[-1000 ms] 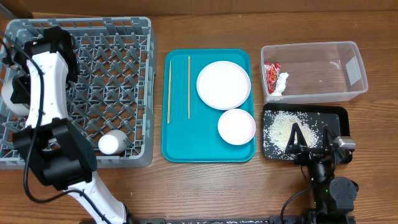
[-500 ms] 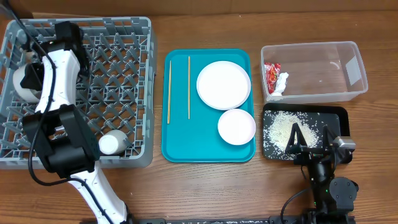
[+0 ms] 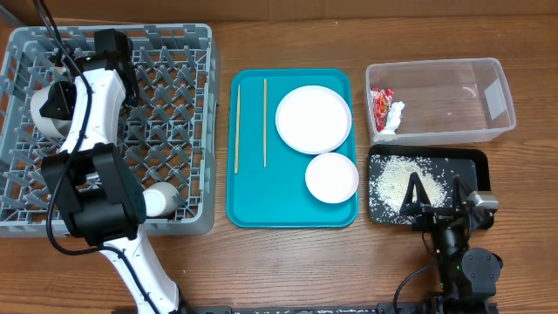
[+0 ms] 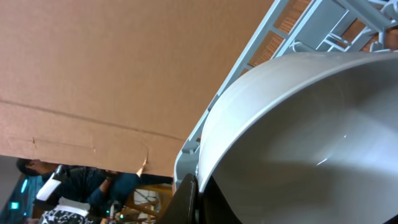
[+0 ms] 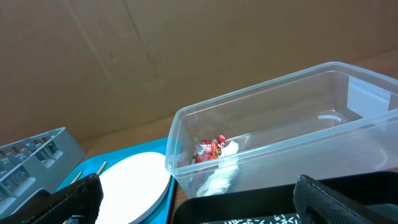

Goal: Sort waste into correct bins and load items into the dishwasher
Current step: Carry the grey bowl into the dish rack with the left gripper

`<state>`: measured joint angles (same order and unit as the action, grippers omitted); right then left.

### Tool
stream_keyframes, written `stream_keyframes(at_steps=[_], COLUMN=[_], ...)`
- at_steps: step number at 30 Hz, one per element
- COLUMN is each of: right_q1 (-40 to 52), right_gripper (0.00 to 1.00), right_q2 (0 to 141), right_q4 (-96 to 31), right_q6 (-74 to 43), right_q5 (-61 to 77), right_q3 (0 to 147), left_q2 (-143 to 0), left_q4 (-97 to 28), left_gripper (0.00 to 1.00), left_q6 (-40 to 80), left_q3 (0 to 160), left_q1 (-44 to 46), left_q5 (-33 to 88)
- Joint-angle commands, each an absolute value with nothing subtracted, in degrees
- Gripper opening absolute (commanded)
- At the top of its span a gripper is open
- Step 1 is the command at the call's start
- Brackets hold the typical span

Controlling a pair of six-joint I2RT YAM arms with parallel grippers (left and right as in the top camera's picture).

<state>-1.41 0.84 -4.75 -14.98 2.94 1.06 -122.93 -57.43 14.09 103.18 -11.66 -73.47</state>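
My left gripper (image 3: pixel 54 98) is shut on the rim of a white bowl (image 3: pixel 45 112) and holds it tilted over the back left of the grey dish rack (image 3: pixel 174 113). In the left wrist view the bowl (image 4: pixel 298 137) fills the right half of the frame, with one finger (image 4: pixel 186 199) on its rim. A teal tray (image 3: pixel 292 214) holds a large white plate (image 3: pixel 313 119), a small white dish (image 3: pixel 331 177) and two chopsticks (image 3: pixel 236 128). My right gripper (image 3: pixel 433 206) is open and empty over the black tray of rice (image 3: pixel 471 166), and its fingers (image 5: pixel 205 205) also show in the right wrist view.
A white cup (image 3: pixel 157 201) lies in the rack's front part. A clear bin (image 3: pixel 440 100) at the back right holds a red wrapper (image 3: pixel 383 106) and white tissue; the bin (image 5: pixel 280 143) and the plate (image 5: pixel 134 180) show in the right wrist view. Brown cardboard stands behind the table.
My left arm has carried the white bowl from the rack's left edge toward the back and a little right. The right arm has not moved.
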Motion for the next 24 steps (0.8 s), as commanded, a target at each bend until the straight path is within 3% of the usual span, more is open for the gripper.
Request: stream_keyframes(at_steps=[1, 7, 9, 13, 14, 19, 24], right_q1=[-1.6, -1.6, -1.6, -1.6, -1.6, -1.6, -1.6], right_gripper=[1.00, 1.00, 1.00, 1.00, 1.00, 1.00, 1.00], right_q2=[0.2, 0.2, 0.2, 0.2, 0.2, 0.2, 0.2], right_q4=[-4.5, -4.5, -4.5, -4.5, -4.5, -4.5, -4.5], right_q6=[-15.0, -15.0, -15.0, -15.0, -15.0, -15.0, -15.0], right_q5=[2.7, 2.7, 2.7, 2.6, 2.7, 2.7, 2.7], right_q3=[0.4, 0.4, 0.4, 0.4, 0.4, 0.4, 0.4], left_q2=[-124.4, -124.4, -124.4, -124.3, -124.0, -120.8, -111.2], left_q4=[-56.6, -54.0, -53.8, -53.9, -53.9, -53.9, -53.9], left_gripper=[0.04, 0.04, 0.09, 0.65, 0.70, 0.74, 0.80], left_q6=[11.3, 8.8, 8.8, 8.8, 8.8, 8.8, 9.8], left_q3=[101.3, 98.3, 97.2, 97.1, 97.2, 97.3, 98.9], left_q1=[-11.2, -8.5, -7.4, -7.1, -7.1, -5.9, -1.7], left_q5=[-72.0, -72.1, -73.3, -78.3, -80.1, -80.3, -72.7])
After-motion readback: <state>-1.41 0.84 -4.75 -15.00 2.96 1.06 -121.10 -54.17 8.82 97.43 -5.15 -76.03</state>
